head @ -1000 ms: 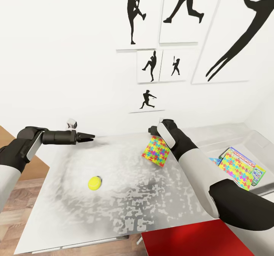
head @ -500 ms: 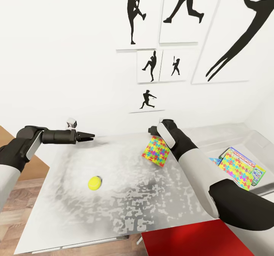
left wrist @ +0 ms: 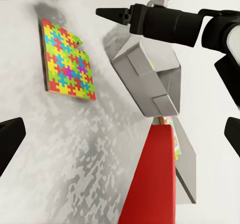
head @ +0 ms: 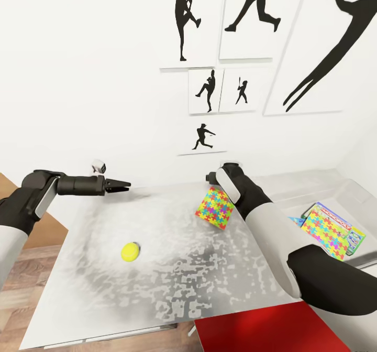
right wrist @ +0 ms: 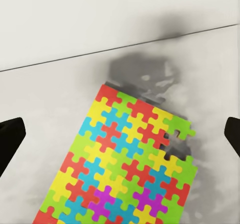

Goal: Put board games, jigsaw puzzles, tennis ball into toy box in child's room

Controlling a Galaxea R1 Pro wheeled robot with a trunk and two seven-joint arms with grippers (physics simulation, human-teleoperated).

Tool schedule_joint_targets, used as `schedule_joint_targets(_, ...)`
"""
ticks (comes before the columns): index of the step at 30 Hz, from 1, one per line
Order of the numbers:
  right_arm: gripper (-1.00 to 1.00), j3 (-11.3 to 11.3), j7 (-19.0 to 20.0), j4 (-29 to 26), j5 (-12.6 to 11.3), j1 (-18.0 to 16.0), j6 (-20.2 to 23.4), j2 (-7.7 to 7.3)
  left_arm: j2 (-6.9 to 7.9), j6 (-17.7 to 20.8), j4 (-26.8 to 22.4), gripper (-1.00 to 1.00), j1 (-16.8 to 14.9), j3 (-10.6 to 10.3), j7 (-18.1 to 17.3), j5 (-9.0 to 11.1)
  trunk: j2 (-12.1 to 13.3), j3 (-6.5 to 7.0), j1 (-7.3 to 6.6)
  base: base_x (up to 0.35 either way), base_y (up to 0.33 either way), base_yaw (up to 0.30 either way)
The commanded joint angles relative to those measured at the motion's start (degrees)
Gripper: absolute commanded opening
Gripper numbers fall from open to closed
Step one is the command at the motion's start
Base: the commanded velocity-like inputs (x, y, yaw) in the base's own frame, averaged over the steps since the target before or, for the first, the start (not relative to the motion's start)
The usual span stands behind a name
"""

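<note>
A yellow tennis ball [head: 130,251] lies on the grey table [head: 157,294], left of centre. A colourful jigsaw puzzle [head: 214,207] [left wrist: 67,59] [right wrist: 125,164] lies flat near the table's far edge. My right gripper [right wrist: 120,139] hovers open just above it, its fingers [left wrist: 107,14] apart from the puzzle; in the head view my wrist hides them. My left gripper [head: 123,187] [left wrist: 120,136] is open and empty over the table's far left, beyond the ball. At the right, the clear toy box [head: 361,197] holds a second puzzle [head: 322,231] and a board game [head: 350,234].
A white wall with black sports silhouettes [head: 209,90] runs right behind the table. A red surface [head: 262,331] lies at the table's near right corner. Wooden floor [head: 21,284] shows off the table's left side.
Both arms have edged slightly upward. The ball, puzzle and toy box have not moved.
</note>
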Motion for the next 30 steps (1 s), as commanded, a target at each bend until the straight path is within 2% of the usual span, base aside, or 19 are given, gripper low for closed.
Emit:
schedule_joint_targets(1, 1.0, 0.2, -0.6, 0.0, -0.6, -0.1, 0.1, -0.03, 0.06, 0.7, -0.1, 1.0, -0.1, -0.2, -0.1, 0.2, -0.1, -0.11, 0.03, 0.0, 0.0, 0.0)
schedule_joint_targets(30, 1.0, 0.2, 0.1, 0.1, -0.4, -0.2, 0.3, -0.11, 0.24, 1.1, -0.4, 1.0, -0.1, 0.0, -0.1, 0.3, -0.1, -0.11, 0.03, 0.0, 0.0, 0.0)
